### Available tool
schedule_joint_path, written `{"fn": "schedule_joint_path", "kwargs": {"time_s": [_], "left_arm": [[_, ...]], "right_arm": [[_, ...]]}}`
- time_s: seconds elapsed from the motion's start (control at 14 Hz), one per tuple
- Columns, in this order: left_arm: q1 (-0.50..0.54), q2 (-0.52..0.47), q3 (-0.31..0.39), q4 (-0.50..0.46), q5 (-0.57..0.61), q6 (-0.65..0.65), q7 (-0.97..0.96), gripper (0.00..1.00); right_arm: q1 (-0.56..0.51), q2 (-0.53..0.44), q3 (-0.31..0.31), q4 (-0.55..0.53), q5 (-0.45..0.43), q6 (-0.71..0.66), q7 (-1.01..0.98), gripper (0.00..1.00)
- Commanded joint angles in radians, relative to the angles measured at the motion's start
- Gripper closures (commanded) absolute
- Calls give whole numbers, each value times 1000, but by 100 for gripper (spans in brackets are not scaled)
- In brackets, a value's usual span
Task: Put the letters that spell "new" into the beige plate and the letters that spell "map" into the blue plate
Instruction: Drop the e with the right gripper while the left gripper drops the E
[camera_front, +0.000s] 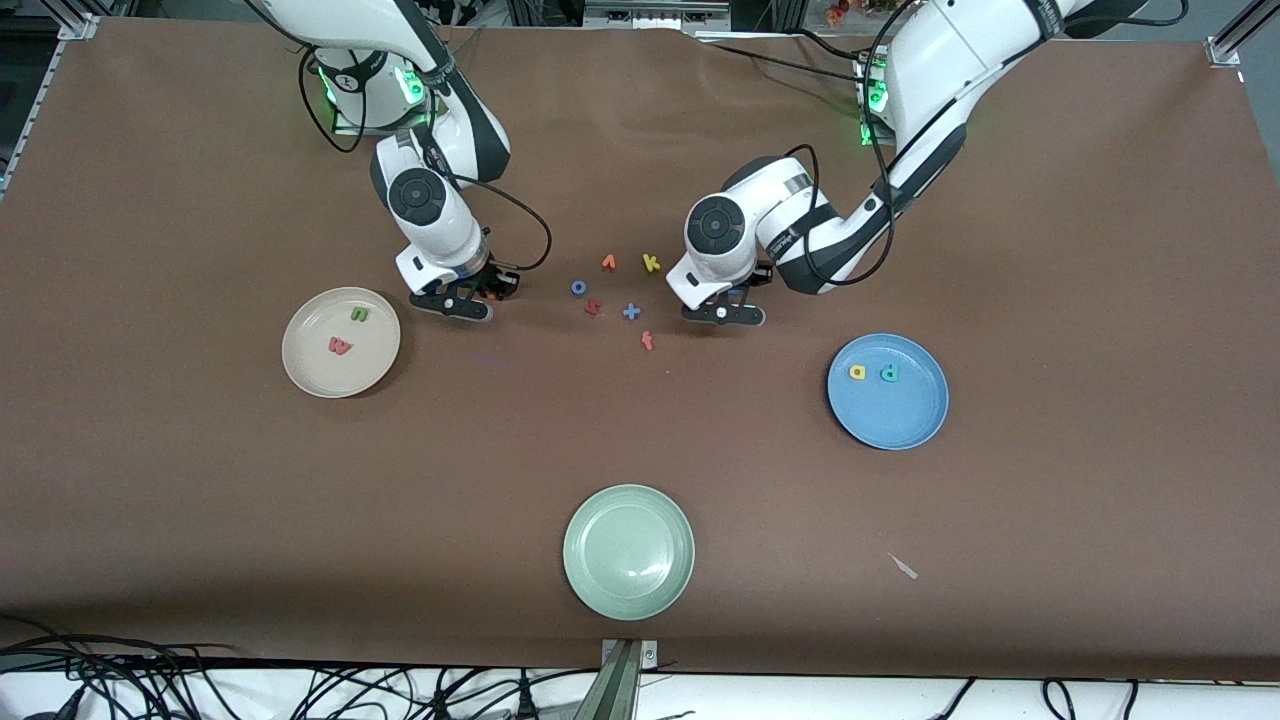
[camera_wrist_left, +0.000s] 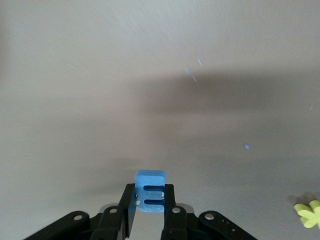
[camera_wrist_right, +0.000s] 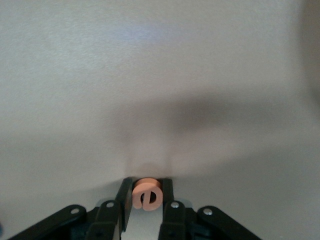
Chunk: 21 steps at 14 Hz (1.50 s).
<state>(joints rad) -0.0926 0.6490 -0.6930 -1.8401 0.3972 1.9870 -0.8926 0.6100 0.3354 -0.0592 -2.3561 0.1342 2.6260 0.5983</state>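
The beige plate (camera_front: 300, 352) lies toward the right arm's end of the table, with the green "n" (camera_front: 359, 314) and the red "w" (camera_front: 341, 346) in it. The blue plate (camera_front: 890, 420) lies toward the left arm's end and holds the yellow "a" (camera_front: 857, 372) and the teal "p" (camera_front: 889, 373). My right gripper (camera_front: 465, 300) is low over the table beside the beige plate, shut on the orange "e" (camera_wrist_right: 147, 195). My left gripper (camera_front: 722, 312) is low beside the loose letters, shut on the blue "m" (camera_wrist_left: 150, 192).
Loose letters lie between the two grippers: an orange "v" (camera_front: 608, 262), a yellow "k" (camera_front: 650, 263), a blue "o" (camera_front: 578, 287), a red letter (camera_front: 593, 308), a blue "x" (camera_front: 631, 312) and a red "f" (camera_front: 647, 341). A pale green plate (camera_front: 628, 551) sits near the front edge.
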Motion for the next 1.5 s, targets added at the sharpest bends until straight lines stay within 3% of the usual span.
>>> {"fn": "schedule_joint_path", "kwargs": {"time_s": [0.0, 0.43, 0.64, 0.78, 0.85, 1.07, 1.21, 1.42], "left_arm": [[3, -20, -5, 99, 20, -125, 50, 100], [132, -20, 1, 202, 11, -178, 357, 100], [218, -8, 7, 237, 15, -186, 574, 100], [258, 23, 33, 239, 34, -174, 696, 100], [264, 34, 71, 242, 26, -162, 742, 100], [254, 67, 160, 262, 66, -70, 856, 100], [254, 93, 174, 259, 100, -22, 862, 100], [263, 130, 185, 260, 182, 2, 862, 100]], "right_arm": [[2, -79, -89, 9, -4, -133, -154, 98], [2, -125, -312, 20, -7, -248, -538, 96], [-7, -85, -379, 38, -7, -245, -643, 85], [-7, -82, -395, 63, -5, -250, -637, 6], [-7, -87, -396, 84, -5, -288, -635, 0], [-16, -76, -399, 327, -5, -640, -635, 0], [-26, -38, -399, 501, -5, -872, -629, 0], [-32, -38, -399, 592, -4, -1003, -626, 0]]}}
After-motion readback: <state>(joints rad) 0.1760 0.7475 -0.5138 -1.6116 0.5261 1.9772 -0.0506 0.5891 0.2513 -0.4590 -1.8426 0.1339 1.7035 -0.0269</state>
